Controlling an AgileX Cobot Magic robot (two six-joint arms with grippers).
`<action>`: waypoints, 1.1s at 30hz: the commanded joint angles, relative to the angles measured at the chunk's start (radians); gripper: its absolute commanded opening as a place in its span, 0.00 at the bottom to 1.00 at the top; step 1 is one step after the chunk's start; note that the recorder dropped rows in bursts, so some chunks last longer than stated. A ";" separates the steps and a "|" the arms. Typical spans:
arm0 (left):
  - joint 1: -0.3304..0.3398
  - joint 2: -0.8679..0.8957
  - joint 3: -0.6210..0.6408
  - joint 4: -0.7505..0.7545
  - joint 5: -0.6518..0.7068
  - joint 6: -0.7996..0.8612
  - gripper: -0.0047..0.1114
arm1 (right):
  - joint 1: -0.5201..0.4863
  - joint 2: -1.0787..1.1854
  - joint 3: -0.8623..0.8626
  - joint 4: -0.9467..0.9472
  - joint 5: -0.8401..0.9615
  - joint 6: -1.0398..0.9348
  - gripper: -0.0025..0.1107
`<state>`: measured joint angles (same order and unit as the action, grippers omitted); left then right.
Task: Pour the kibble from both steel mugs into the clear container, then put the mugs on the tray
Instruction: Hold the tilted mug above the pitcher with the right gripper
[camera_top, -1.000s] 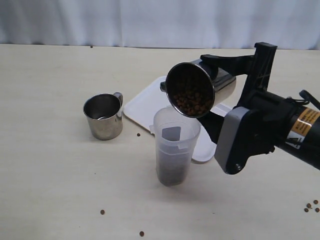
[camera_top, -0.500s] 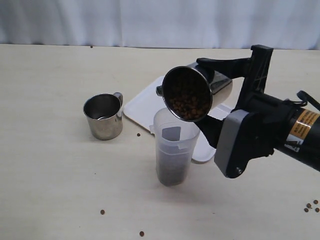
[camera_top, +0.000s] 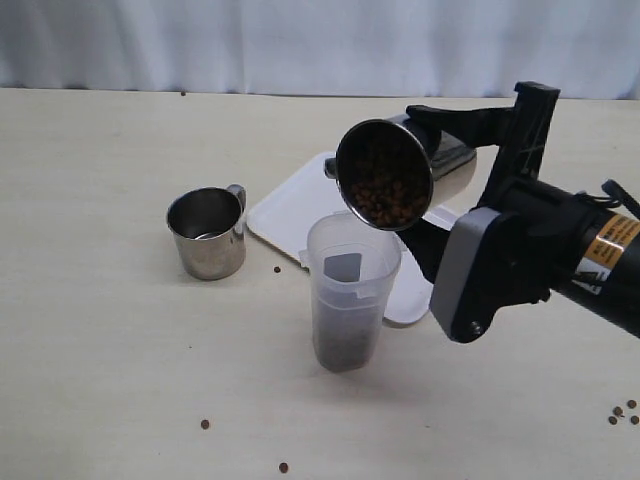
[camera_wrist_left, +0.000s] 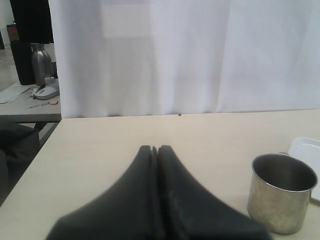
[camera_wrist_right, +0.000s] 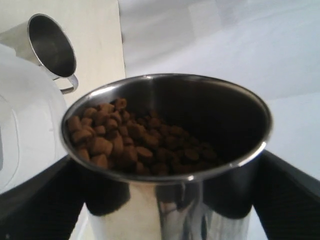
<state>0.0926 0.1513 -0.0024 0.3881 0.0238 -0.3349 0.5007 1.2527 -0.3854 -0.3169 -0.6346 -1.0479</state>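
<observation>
My right gripper is shut on a steel mug and holds it tipped, mouth facing mostly sideways over the clear container. Kibble lies against the mug's lower lip; in the right wrist view the kibble fills the low side of the mug between my gripper's fingers. The container holds a dark layer of kibble at its bottom. The other steel mug stands upright and looks empty, left of the container. The white tray lies behind. My left gripper is shut and empty, near that mug.
Loose pellets lie on the table: one beside the standing mug, two at the front, a few at the right edge. A white curtain hangs behind the table. A side desk with a bottle stands beyond the table's end.
The held mug dipped slightly down and left, then came back up and right, at about the same tilt. The standing mug and the container have not moved.
</observation>
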 joint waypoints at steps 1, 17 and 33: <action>0.002 -0.007 0.002 -0.005 -0.008 -0.003 0.04 | 0.001 -0.003 -0.009 0.014 -0.043 -0.090 0.06; 0.002 -0.007 0.002 -0.005 -0.008 -0.003 0.04 | 0.001 0.059 -0.009 0.014 -0.102 -0.193 0.06; 0.002 -0.007 0.002 -0.005 -0.008 -0.003 0.04 | 0.001 0.059 -0.009 0.014 -0.105 -0.222 0.06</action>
<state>0.0926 0.1513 -0.0024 0.3881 0.0238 -0.3349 0.5007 1.3131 -0.3854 -0.3169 -0.6850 -1.2604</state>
